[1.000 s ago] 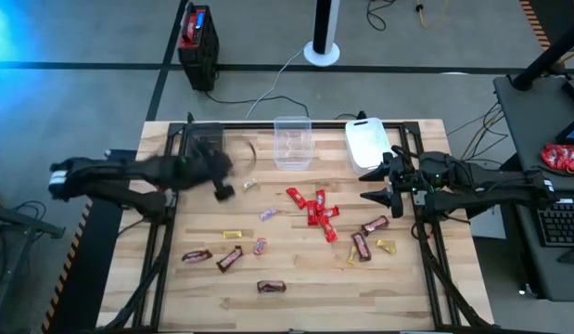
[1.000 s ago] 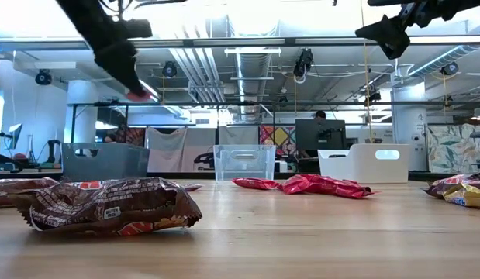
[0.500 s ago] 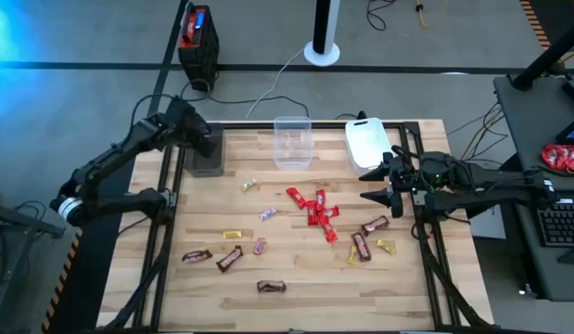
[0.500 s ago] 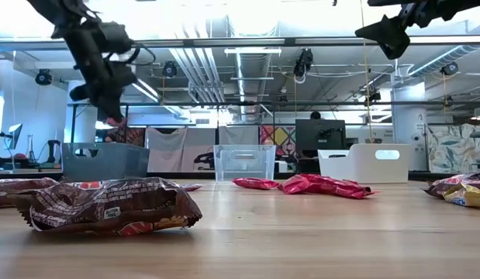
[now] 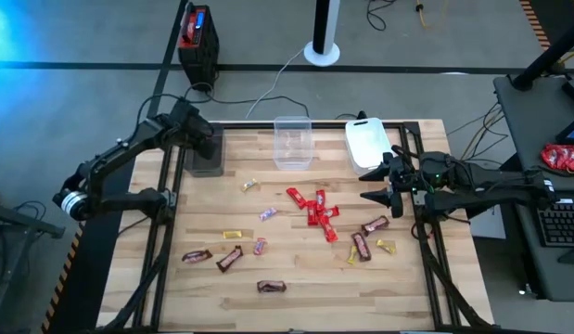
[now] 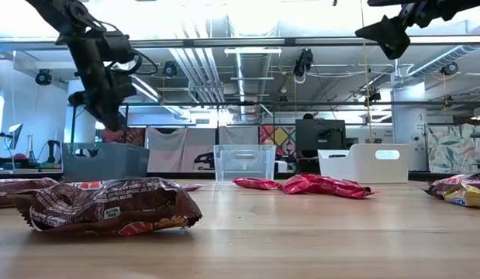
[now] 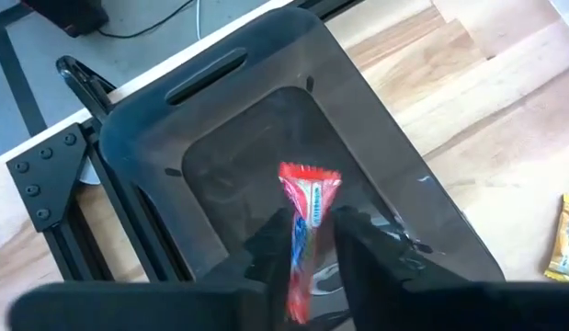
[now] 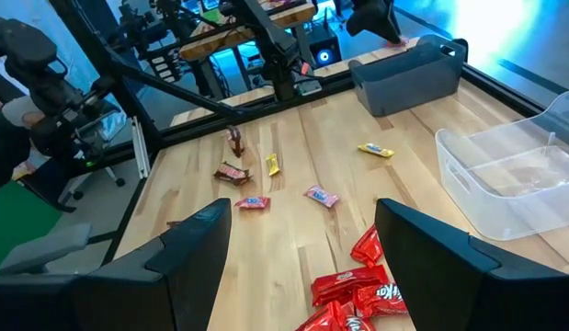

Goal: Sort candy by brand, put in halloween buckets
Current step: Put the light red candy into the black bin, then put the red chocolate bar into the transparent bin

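My left gripper (image 5: 203, 144) hangs over the dark smoky grey bin (image 5: 209, 162) at the table's far left, opening to let go of a red wrapped candy (image 7: 305, 207). It also shows in the low view (image 6: 109, 124). The clear bin (image 5: 292, 142) and the white bin (image 5: 367, 142) stand along the far edge. Red bars (image 5: 316, 211), brown bars (image 5: 229, 258) and small yellow pieces (image 5: 249, 185) and pink pieces (image 5: 268, 213) lie flat on the wood. My right gripper (image 5: 377, 184) is open and empty above the table's right side, and its own wrist view (image 8: 301, 216) shows the gap. My left gripper is releasing the red candy from between its two fingers, which lie along it. The fingers (image 7: 358, 244) come from above, pointing down into the grey bin. The candy's crimped free end (image 7: 309, 179) sticks out past the fingertips. It hangs clear above the bin's floor.
A black-and-red box (image 5: 197, 42) and a white stand (image 5: 321, 46) are on the floor beyond the far edge. Black frame rails (image 5: 166, 232) run along both sides of the table. Bare wood lies between the bins and the candy.
My left gripper has swung from the table's middle left toward the far left corner, carrying the red candy, and now stands over the dark grey bin. It has come down a little toward the bin. My right arm has kept still.
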Motion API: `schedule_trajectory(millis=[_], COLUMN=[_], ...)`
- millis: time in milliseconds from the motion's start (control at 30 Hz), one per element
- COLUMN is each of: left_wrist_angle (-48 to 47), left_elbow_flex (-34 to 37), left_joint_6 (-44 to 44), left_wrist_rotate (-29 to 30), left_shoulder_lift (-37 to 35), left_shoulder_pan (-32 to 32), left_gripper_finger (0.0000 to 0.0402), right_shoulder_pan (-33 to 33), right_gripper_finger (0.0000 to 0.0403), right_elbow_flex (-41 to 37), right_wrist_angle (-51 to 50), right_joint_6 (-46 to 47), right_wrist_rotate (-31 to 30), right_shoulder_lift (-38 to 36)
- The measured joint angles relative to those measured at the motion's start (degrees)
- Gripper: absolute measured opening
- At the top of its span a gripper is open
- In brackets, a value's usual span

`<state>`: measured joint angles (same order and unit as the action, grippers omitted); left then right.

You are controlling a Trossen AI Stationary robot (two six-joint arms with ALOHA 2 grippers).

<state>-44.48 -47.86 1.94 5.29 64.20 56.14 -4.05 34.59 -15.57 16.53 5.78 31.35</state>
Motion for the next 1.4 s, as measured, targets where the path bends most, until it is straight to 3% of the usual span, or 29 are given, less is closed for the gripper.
schedule_trajectory(millis=[233, 400, 667, 867, 1033, 1133, 1267, 1400], left_wrist_angle=[0.1, 0.7, 5.9, 6.9, 12.5, 15.5, 16.5, 16.6], left_elbow_flex=[0.0, 0.0, 0.0, 1.1, 5.9, 8.9, 11.4, 13.3], left_joint_6=[-1.1, -0.7, 3.5, 6.3, 7.7, 7.1, 6.7, 8.3], left_wrist_rotate=[0.0, -1.2, -1.2, 8.4, 17.3, 22.1, 26.4, 26.7], left_shoulder_lift=[-1.0, -4.7, -15.6, -21.8, -25.5, -27.1, -29.1, -30.9], left_shoulder_pan=[-0.1, -4.4, -25.2, -44.1, -57.7, -63.3, -67.3, -68.1], left_gripper_finger=[0.0136, 0.0145, 0.0129, 0.0125, 0.0125, 0.0125, 0.0125, 0.0125], right_shoulder_pan=[0.0, 0.0, 0.0, 0.1, 0.1, 0.1, 0.2, 0.2], right_gripper_finger=[0.0265, 0.0265, 0.0265, 0.0265, 0.0265, 0.0265, 0.0265, 0.0265], right_elbow_flex=[0.0, 0.0, 0.3, 6.0, 15.3, 22.2, 32.4, 40.1], right_wrist_angle=[0.0, 0.0, 6.6, 6.2, -0.7, -11.5, -27.6, -35.0], right_joint_6=[0.4, 4.2, 9.6, 11.7, 12.7, 16.0, 21.6, 24.0], right_wrist_rotate=[0.0, -3.3, -5.9, -5.9, -6.6, -10.1, -13.8, -14.7], right_shoulder_lift=[0.0, 0.0, 5.2, 15.6, 26.5, 33.6, 42.7, 51.4])
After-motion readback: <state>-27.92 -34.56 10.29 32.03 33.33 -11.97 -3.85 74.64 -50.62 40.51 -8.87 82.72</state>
